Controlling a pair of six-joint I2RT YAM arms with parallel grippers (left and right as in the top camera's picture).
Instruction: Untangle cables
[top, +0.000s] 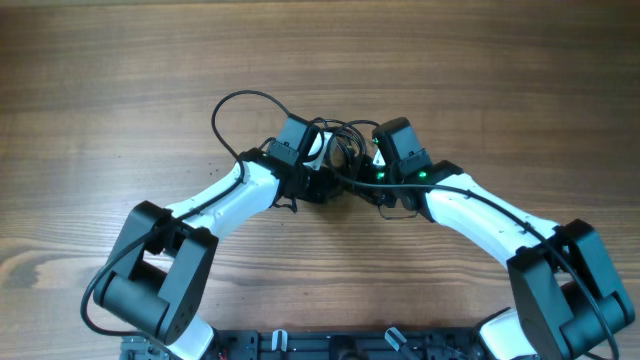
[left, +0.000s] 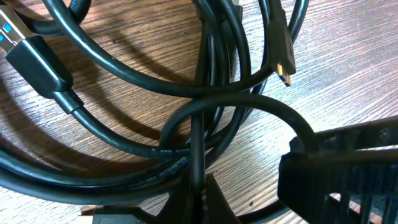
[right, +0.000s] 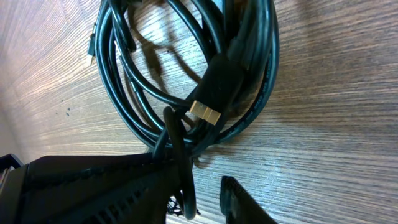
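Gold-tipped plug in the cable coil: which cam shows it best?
Right wrist: the gold-tipped plug lies close-up mid-frame on the cables. Left wrist shows a gold tip at upper right, possibly another plug. Overhead: too small to pick out.

Overhead: fixed above brown wood-grain table (top: 100, 80), facing straight down, distant; white-and-black robot arms (top: 230, 195) enter from bottom edge, converge at frame centre.
Left wrist: very near tabletop, steep downward angle; left gripper's black ribbed finger (left: 339, 171) at lower right.
Right wrist: equally near; right gripper's black ribbed finger (right: 87, 186) at lower left.
Shared by all three: coil of thin black cables (top: 345, 135), table grain.
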